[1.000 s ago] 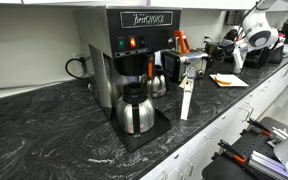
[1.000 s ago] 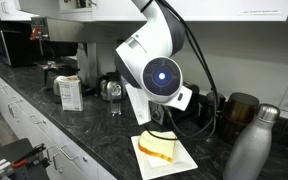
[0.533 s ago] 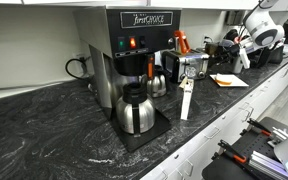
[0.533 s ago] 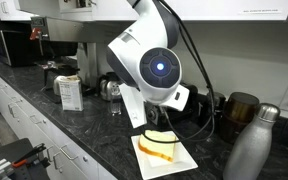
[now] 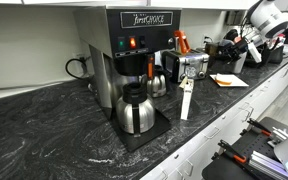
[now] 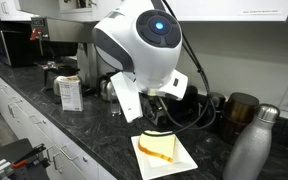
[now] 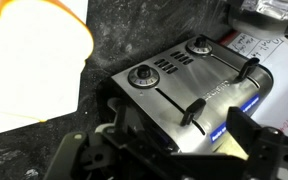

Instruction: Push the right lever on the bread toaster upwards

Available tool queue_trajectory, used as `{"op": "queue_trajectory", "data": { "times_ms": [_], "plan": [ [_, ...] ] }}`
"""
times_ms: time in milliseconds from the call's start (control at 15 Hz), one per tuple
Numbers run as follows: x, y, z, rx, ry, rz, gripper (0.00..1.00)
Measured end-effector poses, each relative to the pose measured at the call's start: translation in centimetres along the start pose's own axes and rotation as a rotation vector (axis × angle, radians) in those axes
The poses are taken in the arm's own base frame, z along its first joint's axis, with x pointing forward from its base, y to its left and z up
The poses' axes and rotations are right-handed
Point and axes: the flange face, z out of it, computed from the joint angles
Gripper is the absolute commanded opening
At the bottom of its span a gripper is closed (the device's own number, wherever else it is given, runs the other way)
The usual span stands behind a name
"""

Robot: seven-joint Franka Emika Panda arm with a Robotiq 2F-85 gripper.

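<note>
Claw (image 7: 169, 160) spread above the bread toaster (image 7: 199, 85), clear of its levers, dark counter (image 7: 134, 35) beyond

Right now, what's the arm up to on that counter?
The Franka arm is reaching over the bread toaster, a small chrome box on the dark counter beyond the coffee brewer. In the wrist view the pincer hovers just above it, not touching either lever. Its jaws are spread wide open. A slice of bread on a white square plate lies nearby.
</note>
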Motion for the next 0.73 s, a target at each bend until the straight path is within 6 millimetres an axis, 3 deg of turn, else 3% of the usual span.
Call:
{"op": "queue_trajectory", "data": {
  "times_ms": [267,733],
  "plan": [
    [-0.5,-1.1,-1.4,-0.032,-0.034,-0.043,1.00],
    [-0.8,-1.1,-1.4,-0.031,-0.036,-0.043,1.00]
  ]
}}
